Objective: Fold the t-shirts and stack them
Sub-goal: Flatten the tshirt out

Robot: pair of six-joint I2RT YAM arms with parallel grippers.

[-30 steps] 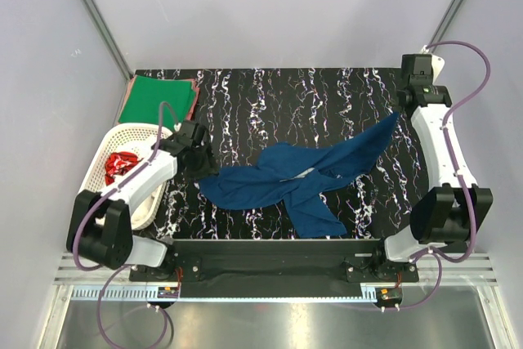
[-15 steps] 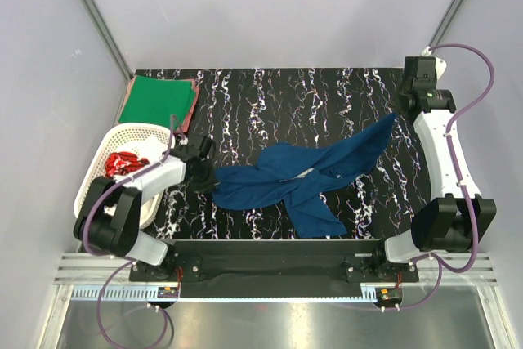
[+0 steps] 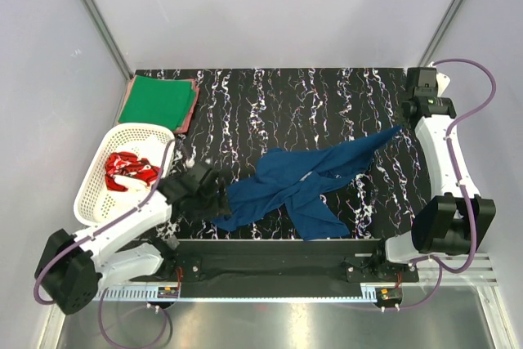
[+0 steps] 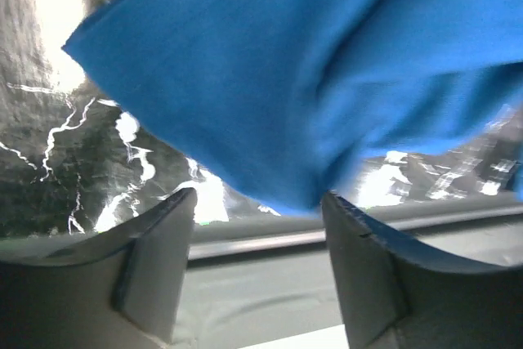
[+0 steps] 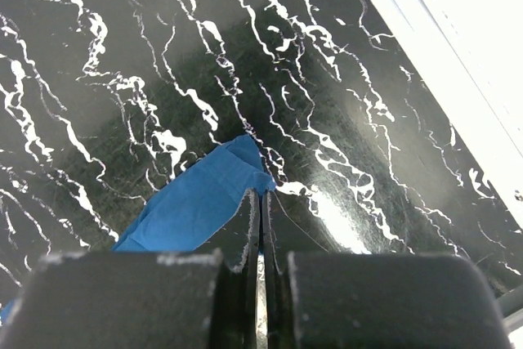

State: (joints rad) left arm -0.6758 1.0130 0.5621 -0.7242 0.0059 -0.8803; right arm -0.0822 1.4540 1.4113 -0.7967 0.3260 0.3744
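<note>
A dark blue t-shirt point(image 3: 282, 177) lies crumpled mid-table, one corner stretched out to the right. My right gripper point(image 3: 401, 125) is shut on that corner; the right wrist view shows the blue cloth point(image 5: 196, 202) pinched at the closed fingertips of the right gripper point(image 5: 261, 194). My left gripper point(image 3: 219, 202) sits at the shirt's near-left end. In the left wrist view the left gripper point(image 4: 257, 198) stands open, with the blue cloth point(image 4: 286, 79) hanging just past its fingertips. A folded green t-shirt point(image 3: 157, 97) lies on a reddish-pink one point(image 3: 190, 112) at the far left. A red t-shirt point(image 3: 129, 171) is in the basket.
The white lattice basket point(image 3: 94, 190) stands at the left edge, beside my left arm. The black marbled table point(image 3: 270, 96) has grey walls on three sides. A metal rail runs along the near edge.
My left arm has swung back toward the near edge, and the shirt's left end came with it. The right gripper drew the corner slightly toward the near edge.
</note>
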